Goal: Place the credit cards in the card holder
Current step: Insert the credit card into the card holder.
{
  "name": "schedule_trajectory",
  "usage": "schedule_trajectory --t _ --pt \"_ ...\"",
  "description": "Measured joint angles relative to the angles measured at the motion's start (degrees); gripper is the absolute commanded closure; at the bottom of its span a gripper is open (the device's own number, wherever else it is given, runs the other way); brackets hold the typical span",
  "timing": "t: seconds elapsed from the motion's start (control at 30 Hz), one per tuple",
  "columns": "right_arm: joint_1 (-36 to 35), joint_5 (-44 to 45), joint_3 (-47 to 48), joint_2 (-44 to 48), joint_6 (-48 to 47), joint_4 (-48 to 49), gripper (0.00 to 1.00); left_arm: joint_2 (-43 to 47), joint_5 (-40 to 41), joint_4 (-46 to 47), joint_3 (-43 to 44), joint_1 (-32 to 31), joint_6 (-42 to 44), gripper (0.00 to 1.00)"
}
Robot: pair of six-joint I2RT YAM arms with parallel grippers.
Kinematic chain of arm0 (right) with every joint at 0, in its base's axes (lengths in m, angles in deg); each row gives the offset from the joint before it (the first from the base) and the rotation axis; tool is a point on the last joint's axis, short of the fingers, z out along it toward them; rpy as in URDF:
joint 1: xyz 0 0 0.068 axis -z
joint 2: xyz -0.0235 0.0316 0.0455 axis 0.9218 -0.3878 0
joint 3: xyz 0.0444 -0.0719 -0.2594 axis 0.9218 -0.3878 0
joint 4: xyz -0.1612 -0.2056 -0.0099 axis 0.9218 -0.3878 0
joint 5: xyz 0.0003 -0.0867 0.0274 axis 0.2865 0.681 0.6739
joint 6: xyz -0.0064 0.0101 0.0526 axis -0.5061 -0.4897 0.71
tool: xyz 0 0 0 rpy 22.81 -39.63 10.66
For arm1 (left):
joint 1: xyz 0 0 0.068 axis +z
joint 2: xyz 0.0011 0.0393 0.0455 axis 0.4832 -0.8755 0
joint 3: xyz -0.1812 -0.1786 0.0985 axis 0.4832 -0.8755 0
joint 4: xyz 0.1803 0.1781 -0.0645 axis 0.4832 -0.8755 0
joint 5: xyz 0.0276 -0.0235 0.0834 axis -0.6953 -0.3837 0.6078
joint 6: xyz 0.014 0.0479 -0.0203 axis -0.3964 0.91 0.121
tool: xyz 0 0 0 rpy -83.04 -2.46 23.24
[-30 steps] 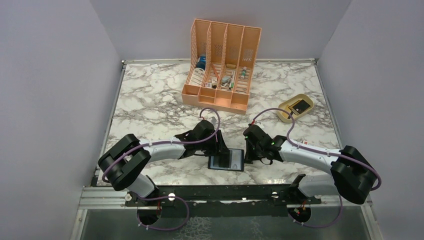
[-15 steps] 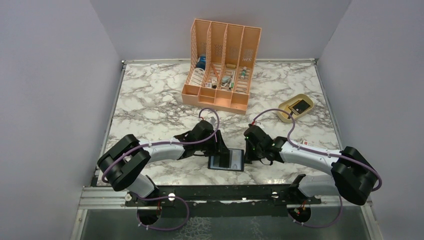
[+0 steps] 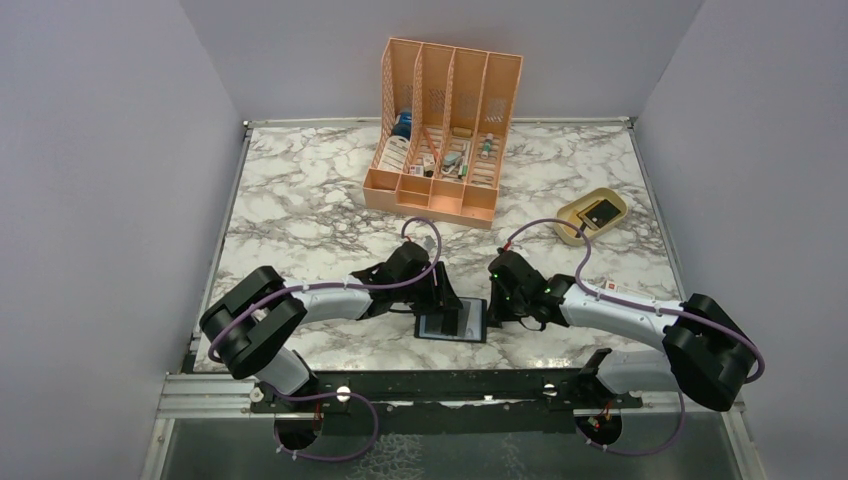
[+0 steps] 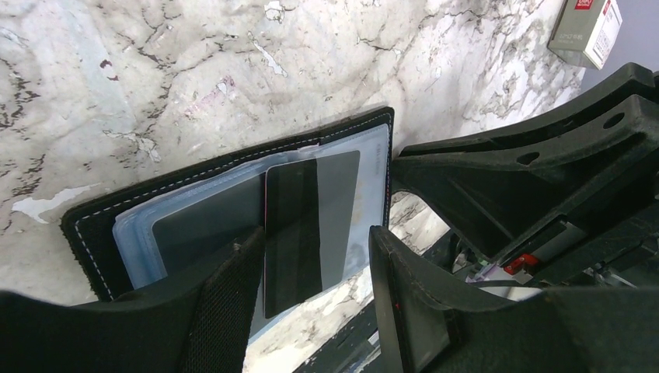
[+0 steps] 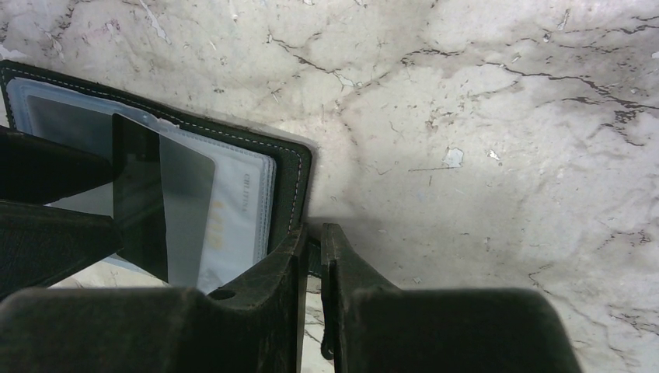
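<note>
The black card holder [image 3: 466, 326] lies open near the table's front edge, between both arms, with its greyish clear pockets facing up. In the left wrist view the card holder [image 4: 101, 225] has a dark credit card [image 4: 291, 225] partly inside a clear pocket. My left gripper [image 4: 317, 233] is open, its fingers either side of that card. My right gripper [image 5: 311, 229] is shut on the right edge of the card holder [image 5: 291, 167]. The dark card [image 5: 140, 194] also shows there. Another dark card [image 3: 601, 212] lies in the beige dish [image 3: 575, 232].
The tall orange slotted organizer [image 3: 443, 130] stands at the back centre with small items in it. A small white and red box [image 4: 587, 31] shows at the far right of the left wrist view. Walls enclose the table on three sides.
My left gripper has shifted slightly right over the card holder. The right arm and the holder have hardly moved.
</note>
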Motion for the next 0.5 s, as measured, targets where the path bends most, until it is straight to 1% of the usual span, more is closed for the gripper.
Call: schedule_trajectory --t 0.27,0.5 --pt "0.0 -0.9 0.0 0.9 0.3 -1.1 0.87 0.2 -0.2 -0.6 0.0 0.0 -0.1 0.45" --pt "0.0 -2.2 0.0 3.1 0.5 -1.9 0.84 1.0 -0.4 -2.2 0.0 -0.1 0.0 0.44"
